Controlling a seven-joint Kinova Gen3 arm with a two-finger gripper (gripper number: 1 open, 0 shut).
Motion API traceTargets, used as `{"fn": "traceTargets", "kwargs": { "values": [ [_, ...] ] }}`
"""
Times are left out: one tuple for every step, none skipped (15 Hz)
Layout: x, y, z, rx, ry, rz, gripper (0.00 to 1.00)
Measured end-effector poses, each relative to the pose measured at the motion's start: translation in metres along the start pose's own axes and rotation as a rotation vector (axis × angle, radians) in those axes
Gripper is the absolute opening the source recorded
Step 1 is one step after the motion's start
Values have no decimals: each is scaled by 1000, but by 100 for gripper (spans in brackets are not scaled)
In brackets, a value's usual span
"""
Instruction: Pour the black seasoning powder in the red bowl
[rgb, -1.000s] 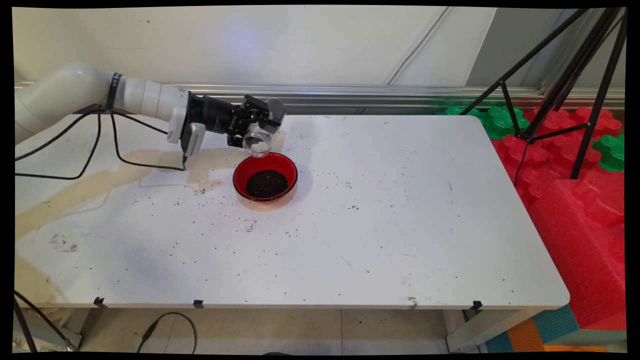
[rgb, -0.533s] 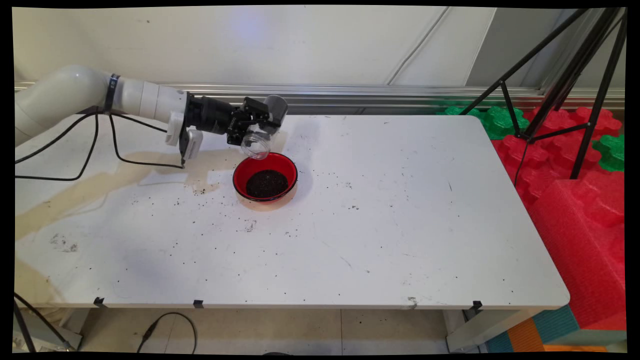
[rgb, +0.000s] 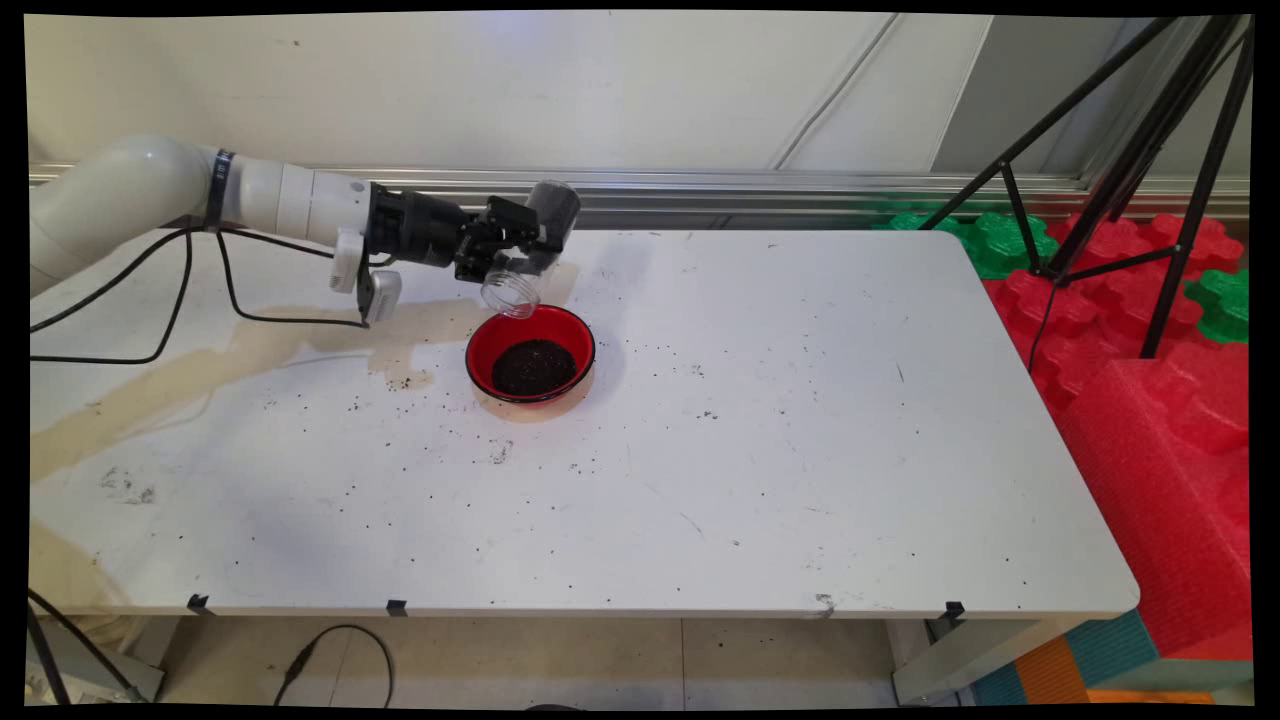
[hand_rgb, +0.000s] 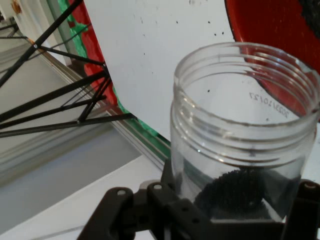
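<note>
Your gripper (rgb: 520, 255) is clamped on a clear plastic jar (hand_rgb: 240, 145), fingers closed round the middle of the jar's body, so the grip sits clear of the base and leaves the threaded mouth free. The jar's tipped: in the main view its base points up and back toward the wall, and its mouth (rgb: 510, 295) hangs down and fwd, just above the far rim of the red bowl (rgb: 576, 337). No lid on it. From the hand cam it isn't empty; a fair heap of dark grains still shows through the jar near its base.

The bowl is directly below and slightly fwd of the gripper, not touching the jar. It holds a heap of dark granules (rgb: 533, 367), prob. soil or coffee-like grounds; can't tell which. The tilt and the mouth-over-bowl position fit a pouring pose, with the mouth held at the bowl's far rim so the contents land in it, not on the table.

Further out, loose dark specks (rgb: 400, 383) are scattered on the white table (rgb: 800, 450) around the bowl, mostly on the arm's side and to the near side. A tan stain (rgb: 150, 385) runs beneath the arm. Black cables (rgb: 190, 290) droop from the wrist. Well away, past the table's far end from the gripper, stand a black tripod (rgb: 1150, 180) and red and green foam blocks (rgb: 1150, 420).
</note>
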Motion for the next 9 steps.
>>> {"fn": "traceTargets", "kwargs": {
  "values": [
    [0, -1, 0, 3, -2, 18, 0],
    [1, -1, 0, 7, -4, 36, 0],
    [1, -2, 0, 11, -5, 51, 0],
    [2, -3, 0, 14, -7, 67, 0],
    [3, -3, 0, 18, -9, 83, 0],
    [3, -4, 0, 21, -11, 96, 0],
    [3, -4, 0, 22, -11, 103, 0],
    [4, -5, 0, 25, -13, 116, 0],
    [4, -5, 0, 28, -15, 128, 0]
  ]
}}
